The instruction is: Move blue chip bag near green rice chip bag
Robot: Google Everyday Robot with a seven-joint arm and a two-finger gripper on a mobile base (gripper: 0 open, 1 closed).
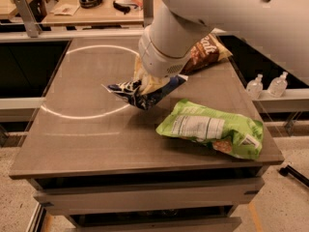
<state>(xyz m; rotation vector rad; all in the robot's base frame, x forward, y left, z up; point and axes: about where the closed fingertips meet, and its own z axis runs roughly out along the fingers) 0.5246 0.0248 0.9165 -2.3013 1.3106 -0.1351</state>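
Observation:
The blue chip bag (140,93) is a small crumpled navy foil bag, held just above the tabletop near the middle. My gripper (149,83) is shut on the bag's top, its pale fingers coming down from the big white arm. The green rice chip bag (212,129) lies flat at the front right of the table, white label panel up, brown picture at its right end. The blue bag hangs a short way to the left of and behind the green bag's left end, apart from it.
A brown-and-yellow chip bag (207,52) lies at the back right, partly hidden by the arm. The grey table (87,144) has a white circle line on its left half. Two small bottles (268,85) stand on a ledge to the right. A cluttered desk (96,4) is behind.

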